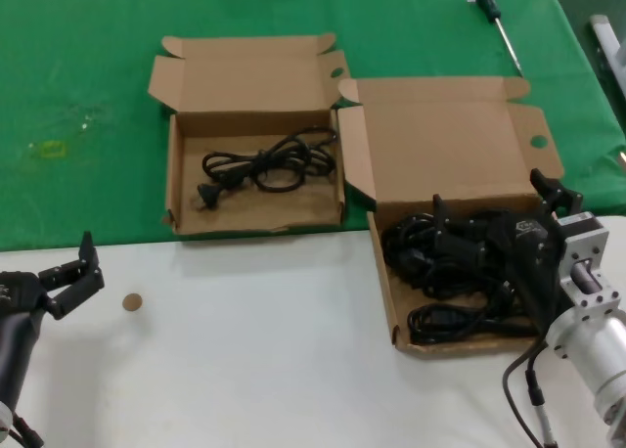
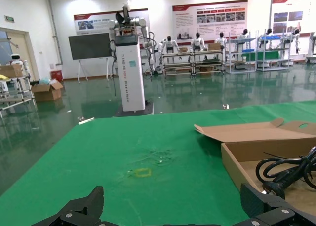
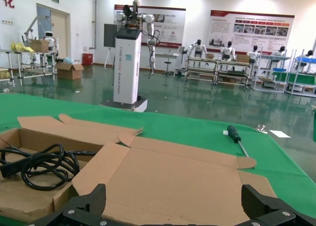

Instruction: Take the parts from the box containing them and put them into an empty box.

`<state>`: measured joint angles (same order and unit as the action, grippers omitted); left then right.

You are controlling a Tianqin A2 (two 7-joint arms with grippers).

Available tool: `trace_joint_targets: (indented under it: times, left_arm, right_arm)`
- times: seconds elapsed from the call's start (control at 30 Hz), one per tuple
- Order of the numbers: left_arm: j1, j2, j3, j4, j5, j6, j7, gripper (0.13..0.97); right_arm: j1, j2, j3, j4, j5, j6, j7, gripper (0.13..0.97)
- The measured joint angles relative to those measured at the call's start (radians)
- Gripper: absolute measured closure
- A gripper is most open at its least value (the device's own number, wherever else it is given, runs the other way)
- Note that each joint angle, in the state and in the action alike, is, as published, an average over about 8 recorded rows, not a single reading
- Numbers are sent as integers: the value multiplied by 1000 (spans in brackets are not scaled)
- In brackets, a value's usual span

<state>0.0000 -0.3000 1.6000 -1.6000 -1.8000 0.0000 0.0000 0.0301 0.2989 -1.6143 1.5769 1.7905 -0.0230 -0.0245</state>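
Observation:
The wider low-walled box (image 1: pixel 383 262) at the right holds a heap of several black power cords (image 1: pixel 445 272). Its large lid (image 1: pixel 440 145) stands open, and also shows in the right wrist view (image 3: pixel 173 176). My right gripper (image 1: pixel 492 201) is open and empty just above that heap, its fingertips (image 3: pixel 94 199) wide apart. The narrower higher-walled box (image 1: pixel 174 174) at the centre left holds one coiled cord (image 1: pixel 264 164), which also shows in the left wrist view (image 2: pixel 291 171). My left gripper (image 1: pixel 83 272) is open and empty over the white table at the far left.
A black-handled screwdriver (image 1: pixel 494 18) lies on the green cloth (image 1: pixel 78 76) at the back right. A small brown disc (image 1: pixel 131 302) lies on the white table (image 1: pixel 254 350). Grey equipment (image 1: pixel 608 37) sits at the right edge.

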Motion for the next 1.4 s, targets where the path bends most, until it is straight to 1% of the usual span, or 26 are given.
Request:
trace_joint_targets:
  times: [1.4]
  left_arm:
    - [0, 0, 0, 0, 0, 0, 0, 132]
  right_arm:
    - [0, 0, 0, 0, 0, 0, 0, 129]
